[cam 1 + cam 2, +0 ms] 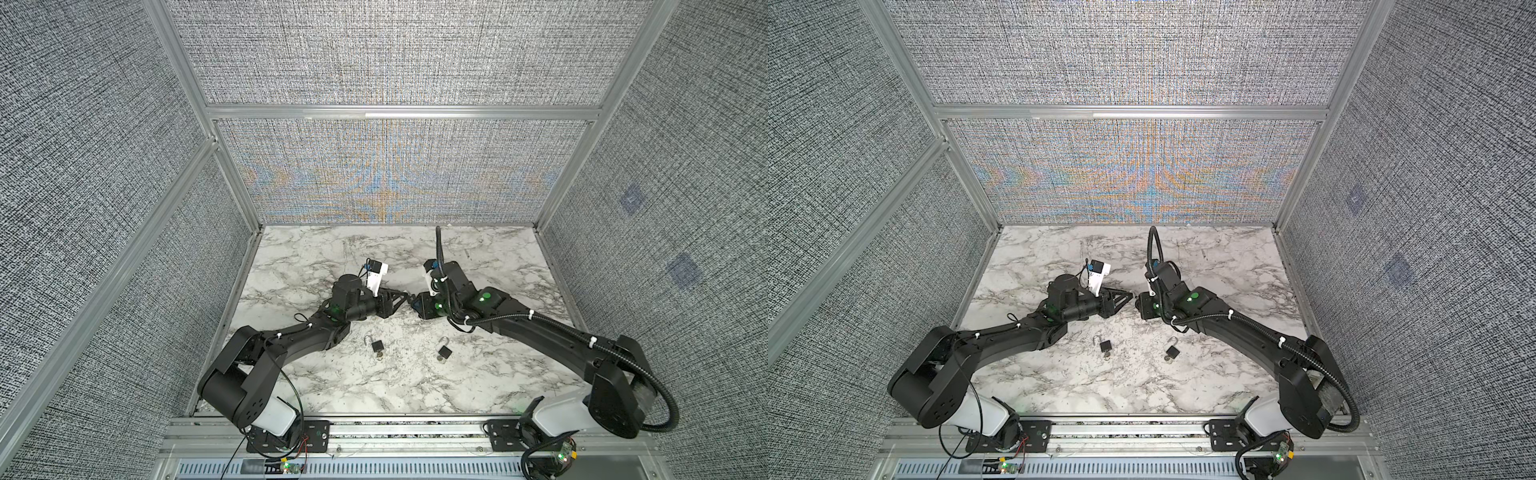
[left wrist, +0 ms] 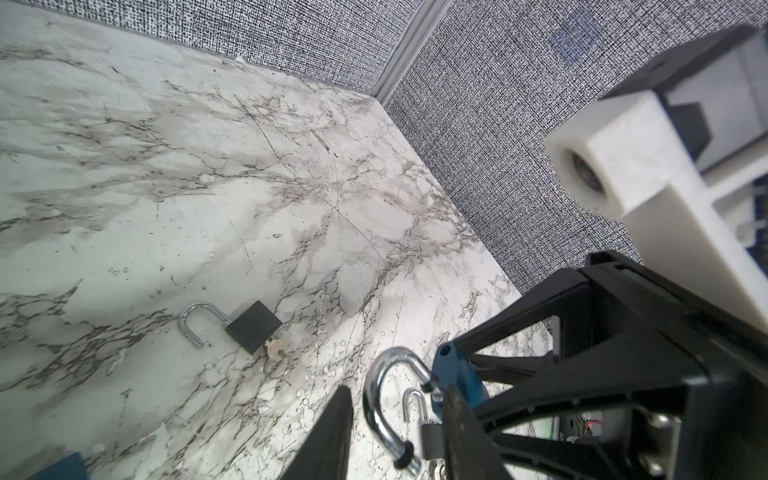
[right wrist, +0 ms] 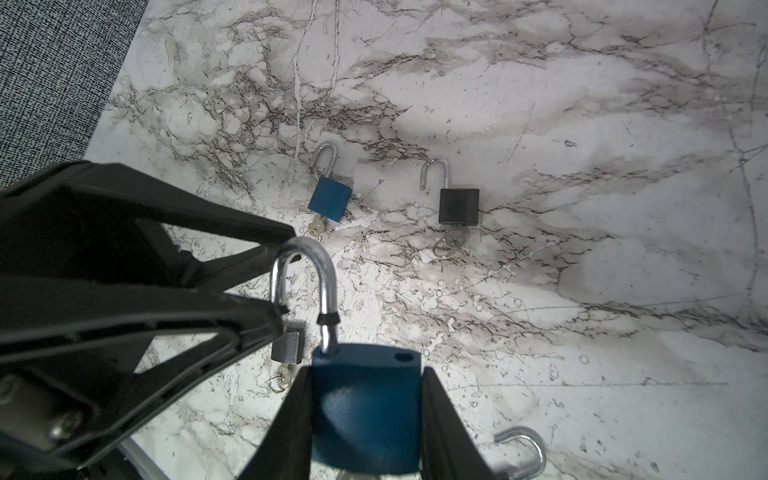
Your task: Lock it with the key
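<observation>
Right wrist view: above marble tabletop (image 3: 540, 291) beside woven wall (image 3: 50, 62), right pincer (image 3: 365, 374) pinches blue padlock (image 3: 365, 411), left pincer (image 3: 286, 275) spread around shackle (image 3: 328, 274).

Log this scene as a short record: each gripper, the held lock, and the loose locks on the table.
right gripper: shut on held blue padlock
left gripper: open, straddling its shackle
shackle: open, free end out of the body
table: loose blue padlock and black padlock, both unlatched, keys inserted

Left pincer (image 1: 1128, 296) and right pincer (image 1: 1138, 306) nearly touch over the marble table (image 1: 1225, 374).
</observation>
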### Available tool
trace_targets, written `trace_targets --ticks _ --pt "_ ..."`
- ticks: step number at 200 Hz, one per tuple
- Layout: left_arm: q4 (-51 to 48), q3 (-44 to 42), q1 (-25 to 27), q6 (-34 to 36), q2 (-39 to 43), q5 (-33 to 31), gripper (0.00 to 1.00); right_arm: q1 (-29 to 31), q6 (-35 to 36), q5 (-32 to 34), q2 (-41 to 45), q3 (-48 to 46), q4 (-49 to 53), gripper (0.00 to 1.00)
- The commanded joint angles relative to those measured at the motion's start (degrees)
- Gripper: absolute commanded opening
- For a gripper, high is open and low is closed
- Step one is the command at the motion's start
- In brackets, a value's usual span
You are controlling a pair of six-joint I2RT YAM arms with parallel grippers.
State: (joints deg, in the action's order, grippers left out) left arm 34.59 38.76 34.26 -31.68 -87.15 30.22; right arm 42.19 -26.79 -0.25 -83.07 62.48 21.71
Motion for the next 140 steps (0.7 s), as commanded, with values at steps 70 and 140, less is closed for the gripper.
trace_targets --ticks 70,140 --pt "2.3 0.6 0.2 0.0 -0.3 0.8 0.33 0.3 0.7 -0.2 -0.1 1.5 0.9 0.27" --pt "2.3 1.3 0.4 -0.1 -1.0 2.1 0.27 0.5 0.9 -0.2 -0.1 2.0 1.3 0.27"
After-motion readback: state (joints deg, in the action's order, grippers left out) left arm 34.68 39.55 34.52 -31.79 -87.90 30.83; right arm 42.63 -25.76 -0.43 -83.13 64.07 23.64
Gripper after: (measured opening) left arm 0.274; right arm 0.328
